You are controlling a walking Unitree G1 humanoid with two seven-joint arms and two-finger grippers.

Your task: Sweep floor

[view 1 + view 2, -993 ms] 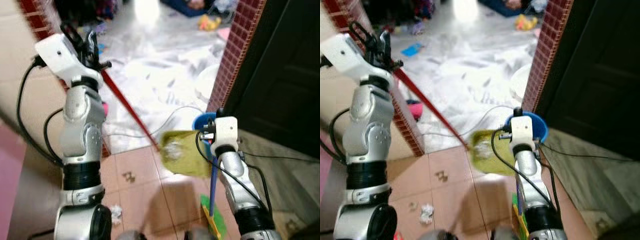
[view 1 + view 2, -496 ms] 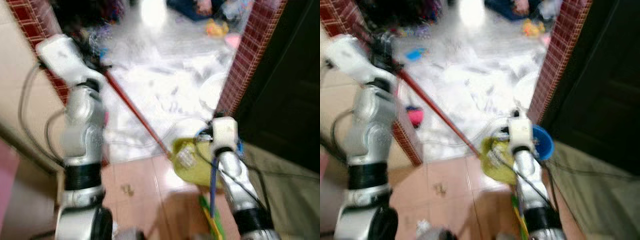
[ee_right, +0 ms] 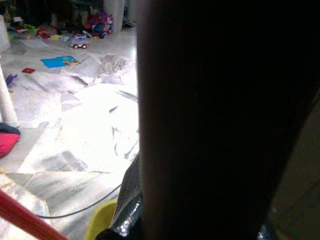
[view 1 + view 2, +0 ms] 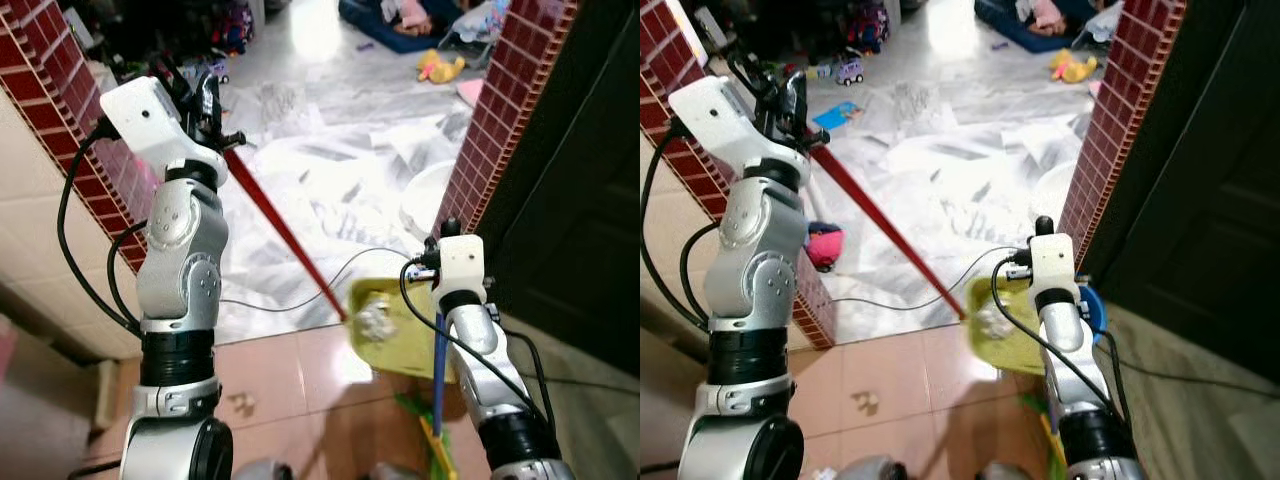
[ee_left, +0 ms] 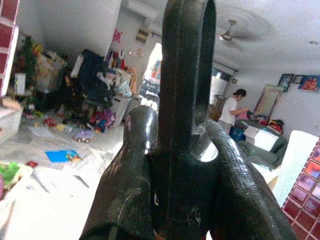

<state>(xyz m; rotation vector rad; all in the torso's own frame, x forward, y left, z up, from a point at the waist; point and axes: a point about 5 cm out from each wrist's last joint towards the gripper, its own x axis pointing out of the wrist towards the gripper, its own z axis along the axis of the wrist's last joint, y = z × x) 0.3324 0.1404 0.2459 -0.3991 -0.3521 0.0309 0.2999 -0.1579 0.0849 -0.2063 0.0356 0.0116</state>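
Our left gripper (image 4: 205, 100) is clamped on the top of the red dustpan handle (image 4: 285, 235); the stick is stiff and light, best held high for leverage. It slants down to the yellow dustpan (image 4: 395, 325); our right gripper (image 3: 150, 210) seems to grasp the broom's blue handle, though we cannot tell its fingers
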